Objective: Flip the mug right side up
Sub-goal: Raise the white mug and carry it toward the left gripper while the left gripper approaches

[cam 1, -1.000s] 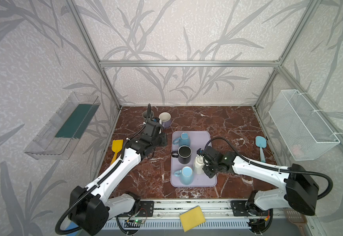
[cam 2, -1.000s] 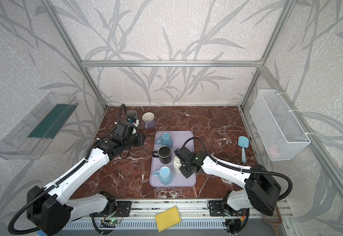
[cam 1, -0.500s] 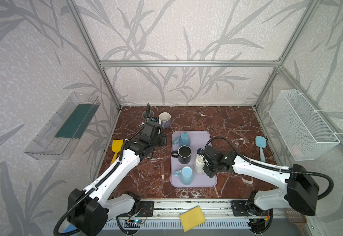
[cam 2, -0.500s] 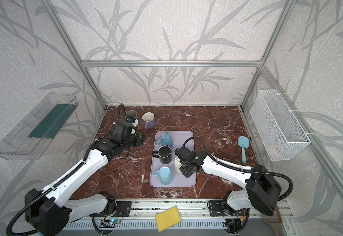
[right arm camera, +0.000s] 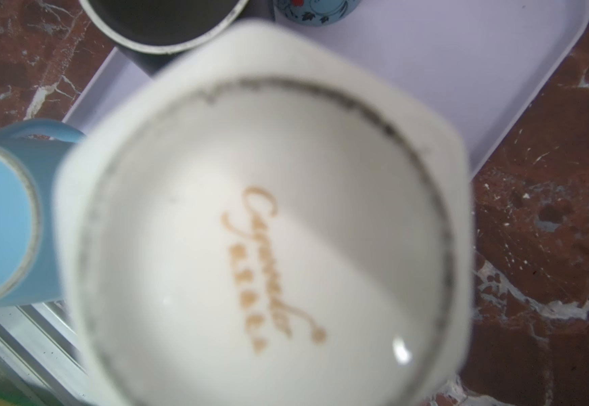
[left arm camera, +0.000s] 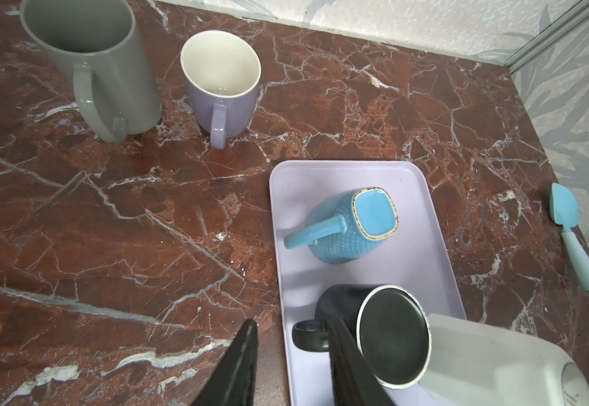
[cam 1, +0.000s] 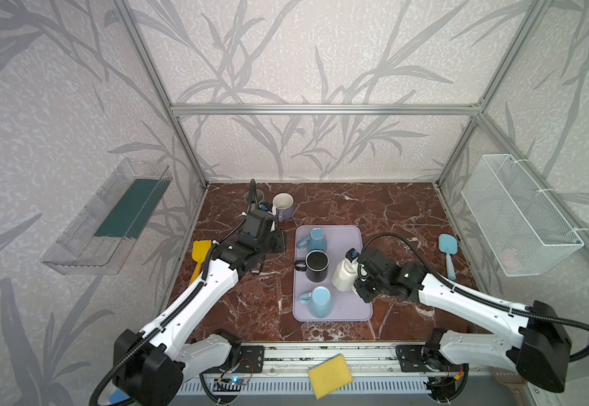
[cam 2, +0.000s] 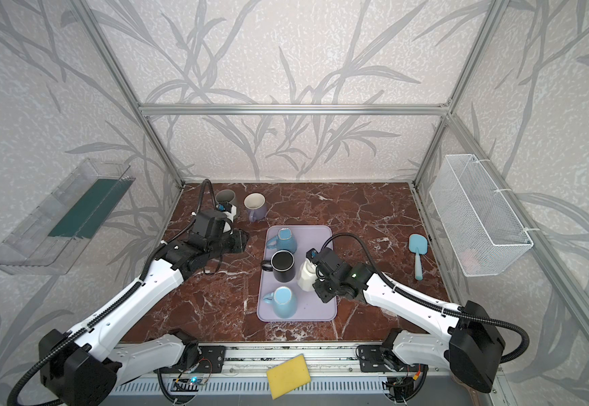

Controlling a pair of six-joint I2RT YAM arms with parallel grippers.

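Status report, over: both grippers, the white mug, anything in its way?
Left gripper open, empty, left of tray. Right gripper shut on white mug, base facing its wrist camera, not yet upright. Black mug and plain blue mug close beside it.

6 mugs [cam 1: 317,265], 2 spatulas [cam 1: 447,244], 1 tray [cam 1: 349,305]

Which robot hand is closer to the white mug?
Right. The right gripper grips the white mug over the tray. The left gripper hangs over the table beyond the tray's other edge, with the black mug in between.
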